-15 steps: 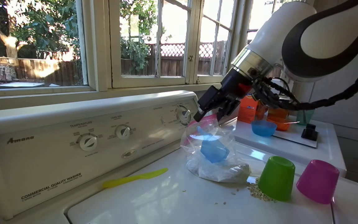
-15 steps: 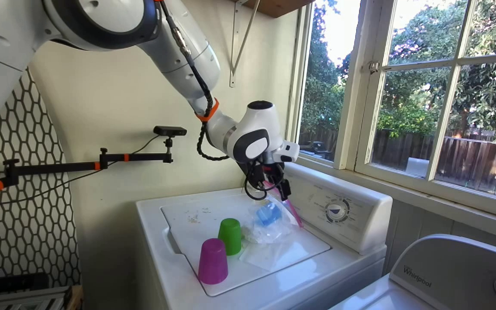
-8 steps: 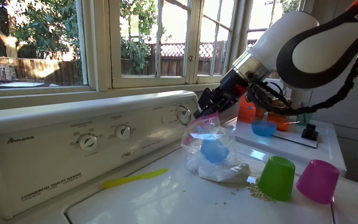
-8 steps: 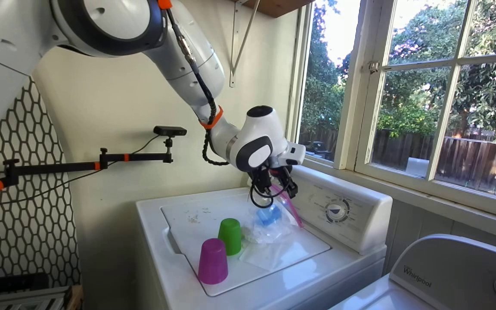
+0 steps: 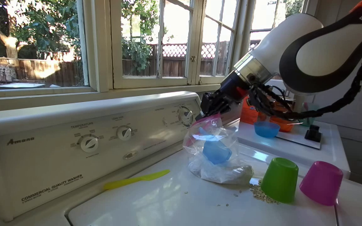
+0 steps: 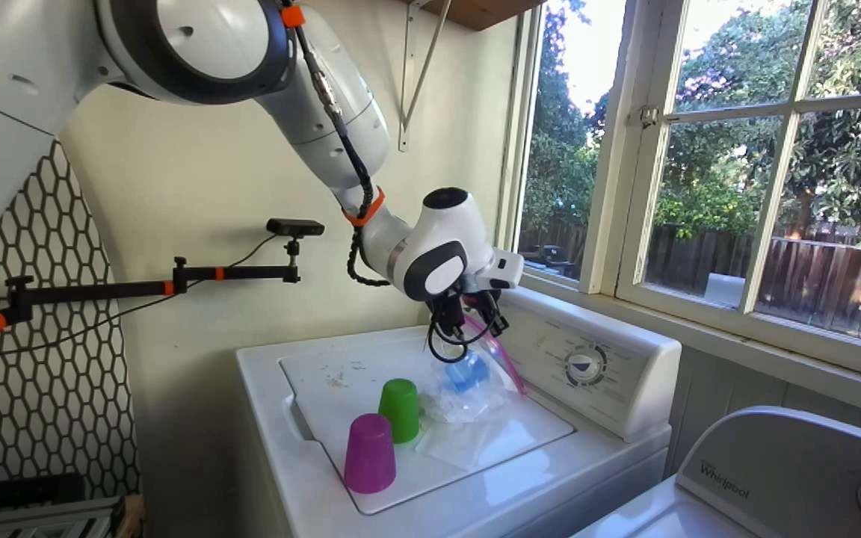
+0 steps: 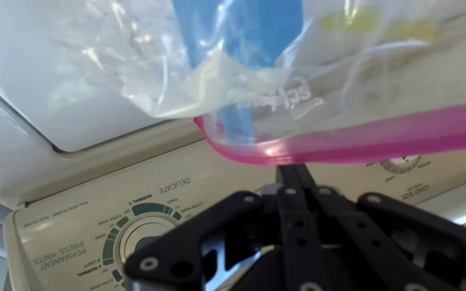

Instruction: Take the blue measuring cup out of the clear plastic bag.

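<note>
A clear plastic bag (image 5: pixel 220 174) with a pink rim stands on the washer lid, white contents at its bottom. Inside it is the blue measuring cup (image 5: pixel 217 153), its handle slanting up toward the bag's mouth. In an exterior view the cup (image 6: pixel 466 372) shows through the plastic below my arm. My gripper (image 7: pixel 291 167) is shut, the fingertips together at the pink rim, which covers their ends in the wrist view. Whether any plastic is pinched between them I cannot tell. The cup's handle (image 7: pixel 237 125) lies just beyond the rim, apart from the fingers.
The washer's control panel (image 5: pixel 93 150) rises behind the bag. A yellow-green knife (image 5: pixel 137 179) lies along it. A green cup (image 5: pixel 280 180) and a magenta cup (image 5: pixel 321 183) stand upside down beside the bag, with spilled oats (image 5: pixel 264 194). A blue bowl (image 5: pixel 266 129) sits farther back.
My fingers have gone from spread apart to together at the bag's rim. The wrist has sunk slightly. The bag's rim has shifted a little, while the blue cup stays in place.
</note>
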You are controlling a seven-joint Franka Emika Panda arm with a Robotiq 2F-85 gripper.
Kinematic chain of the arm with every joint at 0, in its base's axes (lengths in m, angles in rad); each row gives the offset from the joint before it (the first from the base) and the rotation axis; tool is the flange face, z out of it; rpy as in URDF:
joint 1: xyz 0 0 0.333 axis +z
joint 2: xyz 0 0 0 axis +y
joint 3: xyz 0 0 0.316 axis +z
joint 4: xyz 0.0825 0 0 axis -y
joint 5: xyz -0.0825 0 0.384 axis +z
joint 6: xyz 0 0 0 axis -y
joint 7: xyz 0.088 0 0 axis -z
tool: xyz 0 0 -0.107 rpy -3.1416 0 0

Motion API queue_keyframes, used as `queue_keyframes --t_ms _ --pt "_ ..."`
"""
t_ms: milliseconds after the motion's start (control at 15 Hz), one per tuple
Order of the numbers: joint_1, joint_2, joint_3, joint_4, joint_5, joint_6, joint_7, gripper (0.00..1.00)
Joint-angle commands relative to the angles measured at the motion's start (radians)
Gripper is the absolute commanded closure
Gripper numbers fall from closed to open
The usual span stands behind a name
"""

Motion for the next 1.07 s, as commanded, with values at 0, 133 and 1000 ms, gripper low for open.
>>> queue_keyframes --t_ms 0,133,1000 --pt "-0.029 0.01 0.05 0.004 0.027 -0.028 -0.046 1.0" --pt "-0.033 0.008 0.054 0.001 0.021 -0.057 -0.06 1.0" --pt "-0.001 -0.004 -0.033 -0.017 -0.006 -0.12 -0.057 0.45"
